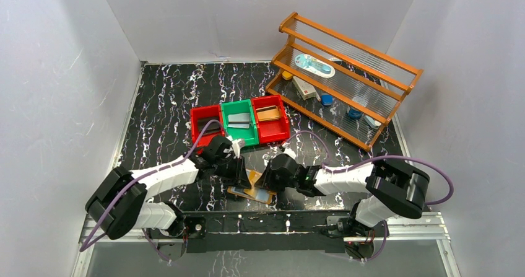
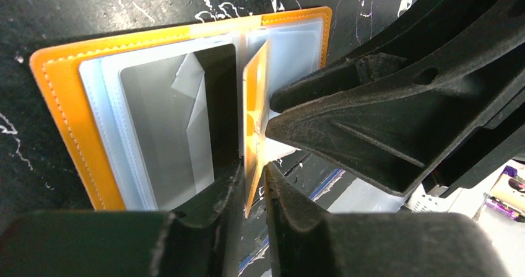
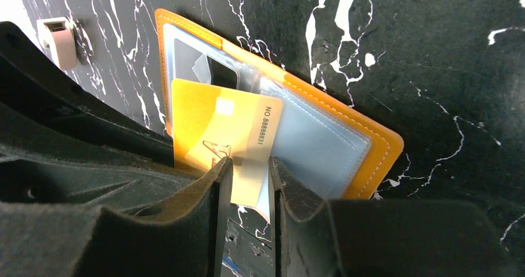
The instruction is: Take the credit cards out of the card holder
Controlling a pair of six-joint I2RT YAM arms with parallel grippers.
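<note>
Black marbled worktop [image 1: 167, 103], and the left jaws are clamped on a yellow card [image 2: 256, 85], standing on edge at the open card holder's [image 2: 65, 116] fold. Right jaws press its face; whether they grip, I cannot tell. It looks light, stiff and slippery: pinch the free edge.

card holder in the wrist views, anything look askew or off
Yes: a yellow plastic card stands on edge, tilted up from the open tan-orange leather card holder rather than flat in a pocket, between the fingers of the left gripper. The clear pocket film beside it looks creased.
</note>
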